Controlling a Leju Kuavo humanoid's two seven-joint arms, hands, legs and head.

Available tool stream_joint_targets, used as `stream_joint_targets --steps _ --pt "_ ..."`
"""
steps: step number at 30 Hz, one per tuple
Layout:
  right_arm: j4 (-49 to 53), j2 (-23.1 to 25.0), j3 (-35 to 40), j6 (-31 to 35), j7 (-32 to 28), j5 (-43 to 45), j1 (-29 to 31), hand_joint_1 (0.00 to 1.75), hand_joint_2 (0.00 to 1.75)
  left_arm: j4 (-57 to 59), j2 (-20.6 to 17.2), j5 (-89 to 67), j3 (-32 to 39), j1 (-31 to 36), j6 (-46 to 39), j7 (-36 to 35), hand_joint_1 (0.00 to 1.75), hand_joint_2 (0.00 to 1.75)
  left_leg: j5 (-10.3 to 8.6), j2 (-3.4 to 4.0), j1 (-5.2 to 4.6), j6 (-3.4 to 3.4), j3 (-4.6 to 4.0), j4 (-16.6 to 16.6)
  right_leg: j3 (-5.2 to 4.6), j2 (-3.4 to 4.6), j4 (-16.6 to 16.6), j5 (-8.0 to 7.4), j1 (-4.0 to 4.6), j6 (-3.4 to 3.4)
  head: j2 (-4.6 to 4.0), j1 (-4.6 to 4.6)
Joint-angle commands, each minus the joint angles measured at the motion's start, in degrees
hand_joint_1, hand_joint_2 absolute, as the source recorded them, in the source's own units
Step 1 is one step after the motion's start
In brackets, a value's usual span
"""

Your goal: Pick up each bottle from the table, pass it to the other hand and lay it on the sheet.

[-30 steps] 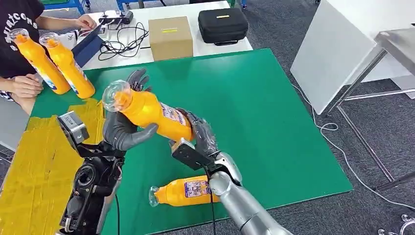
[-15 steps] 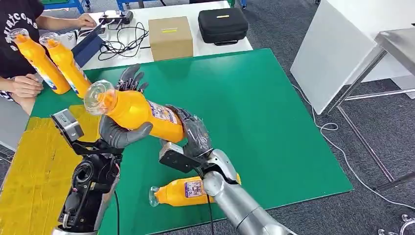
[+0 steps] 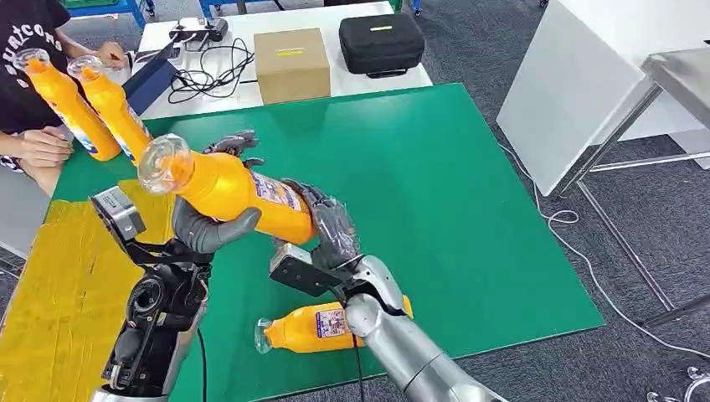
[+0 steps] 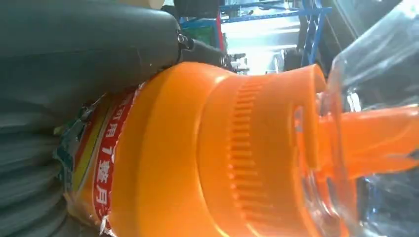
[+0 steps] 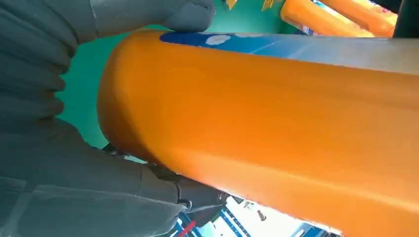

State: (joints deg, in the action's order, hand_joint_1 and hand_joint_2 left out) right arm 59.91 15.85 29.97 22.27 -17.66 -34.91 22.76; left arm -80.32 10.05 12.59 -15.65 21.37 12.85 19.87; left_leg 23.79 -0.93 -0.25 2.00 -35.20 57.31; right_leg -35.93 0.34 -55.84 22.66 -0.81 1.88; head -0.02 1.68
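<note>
The held bottle (image 3: pixel 233 191) hangs above the green mat (image 3: pixel 435 184) with its long axis tilted: the clear cap points up and to the robot's left, toward the yellow sheet (image 3: pixel 59 293), while the base points down to the right. The left hand (image 3: pixel 209 219) wraps the upper body just below the neck, thumb under and fingers over the far side. The right hand (image 3: pixel 332 228) cups the base end, fingers curled around it, so both hands grip the same bottle. 4 orange bottles show in all: this 1, 1 lying bottle (image 3: pixel 322 326) on the mat near the front edge with its cap pointing left, and 2 upright bottles (image 3: pixel 88 100) at the far left beside a person's hand (image 3: pixel 42 146).
</note>
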Motion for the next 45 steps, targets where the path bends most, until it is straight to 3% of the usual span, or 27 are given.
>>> stream_joint_targets --steps 1,18,19,20,21,24,28,31,34,35,38,40,41,42,45 --pt "-1.8 -0.8 3.7 -0.5 -0.7 -0.2 2.6 1.75 1.75 3.1 -0.6 -0.2 1.3 2.0 -0.8 -0.5 1.75 1.75 0.14 0.12 0.04 -0.10 0.27 0.0 0.27 0.03 0.0 0.12 0.06 -0.06 0.00 -0.02" --pt "0.5 -2.5 0.9 2.0 -1.3 0.7 1.4 1.73 1.75 1.2 -0.9 1.2 6.4 2.6 -3.1 1.5 1.75 1.75 0.13 0.09 0.07 -0.10 0.24 0.0 0.26 0.00 0.0 0.11 0.08 -0.07 0.00 -0.02" --pt "1.7 -2.8 0.3 2.7 -1.6 1.0 0.9 0.10 1.75 0.7 -1.1 0.0 7.0 2.6 -4.9 1.6 1.75 1.75 0.20 0.13 0.10 -0.13 0.36 0.1 0.38 0.02 0.0 0.16 0.12 -0.09 0.00 -0.02" --pt "3.2 -3.2 -0.3 3.5 -2.0 1.4 0.1 0.00 1.75 0.4 -1.4 -2.2 7.7 2.5 -7.2 2.3 1.75 1.75 0.13 0.07 0.07 -0.10 0.24 0.0 0.27 -0.02 0.0 0.11 0.08 -0.06 0.00 -0.02" --pt "4.2 -3.4 -0.7 3.7 -2.0 1.5 -0.3 0.00 1.75 0.3 -1.6 -4.0 8.0 2.5 -8.7 2.8 1.75 1.75 0.20 0.08 0.10 -0.13 0.36 0.1 0.40 -0.03 0.0 0.17 0.12 -0.09 0.00 -0.02" --pt "13.4 -6.1 -2.5 5.2 0.5 -3.3 -4.3 0.00 1.75 0.2 -3.4 -22.8 10.4 2.6 -25.2 5.0 1.75 1.75 0.11 0.05 0.05 -0.10 0.28 0.0 0.29 -0.04 0.0 0.11 0.06 -0.06 0.00 0.02" --pt "29.9 -10.8 -5.3 4.3 2.7 -13.8 -11.1 0.00 1.75 1.6 -6.2 -40.4 13.6 2.1 -32.0 2.0 1.75 1.75 0.09 -0.15 0.05 -0.09 0.25 0.0 0.28 -0.23 0.0 0.16 0.07 -0.06 0.00 0.00" --pt "34.7 -13.0 -5.7 4.2 2.9 -15.5 -12.9 0.00 1.75 2.8 -7.4 -48.2 13.6 3.5 -32.6 0.1 1.75 1.75 0.07 -0.12 0.03 -0.06 0.14 0.0 0.16 -0.15 0.0 0.10 0.05 -0.03 0.00 -0.02" --pt "37.7 -15.0 -5.9 3.4 3.7 -14.6 -14.0 0.00 1.75 6.0 -9.8 -63.8 11.8 6.6 -34.9 -6.6 1.75 1.75 0.10 -0.13 0.04 -0.08 0.15 0.0 0.20 -0.20 0.0 0.15 0.05 -0.04 0.00 0.00" --pt "38.7 -15.8 -6.4 3.6 3.5 -13.5 -14.5 0.00 1.75 8.1 -11.2 -70.5 10.7 8.1 -34.1 -10.0 1.75 1.75 0.17 -0.14 0.08 -0.11 0.25 0.1 0.33 -0.23 0.0 0.20 0.10 -0.06 0.00 0.00" --pt "39.3 -16.4 -6.9 3.4 3.3 -12.7 -14.8 0.00 1.75 9.8 -11.3 -70.4 10.8 9.1 -34.0 -9.8 1.75 1.75 0.09 -0.17 0.04 -0.09 0.13 0.0 0.20 -0.24 0.0 0.12 0.06 -0.06 0.00 0.02" --pt "39.5 -17.0 -7.6 4.6 3.2 -12.7 -14.8 0.00 1.75 14.8 -13.8 -80.5 8.1 11.5 -29.9 -16.6 1.75 1.75 0.16 -0.08 0.06 -0.13 0.24 0.1 0.29 -0.17 0.0 0.16 0.08 -0.09 0.00 -0.02" --pt "39.6 -17.3 -8.5 5.2 3.2 -11.6 -15.0 0.00 1.75 21.7 -16.0 -91.6 5.1 14.8 -24.8 -24.0 1.75 1.75 0.08 -0.10 0.02 -0.09 0.10 0.0 0.13 -0.15 0.0 0.08 0.03 -0.06 0.00 -0.02" --pt "39.6 -17.3 -9.0 5.2 2.8 -11.5 -15.4 0.00 1.75 27.4 -16.2 -95.0 4.5 17.2 -24.0 -25.9 1.75 1.75 0.04 -0.16 0.01 -0.08 0.10 0.0 0.12 -0.21 0.0 0.07 0.02 -0.05 0.00 -0.02" --pt "39.3 -16.9 -9.8 3.9 2.8 -12.4 -16.2 0.00 1.75 44.5 -16.7 -99.5 2.5 24.3 -18.9 -25.4 1.75 1.75 0.03 -0.37 0.07 -0.14 0.36 0.0 0.42 -0.46 0.1 0.16 0.10 -0.11 0.00 0.00"
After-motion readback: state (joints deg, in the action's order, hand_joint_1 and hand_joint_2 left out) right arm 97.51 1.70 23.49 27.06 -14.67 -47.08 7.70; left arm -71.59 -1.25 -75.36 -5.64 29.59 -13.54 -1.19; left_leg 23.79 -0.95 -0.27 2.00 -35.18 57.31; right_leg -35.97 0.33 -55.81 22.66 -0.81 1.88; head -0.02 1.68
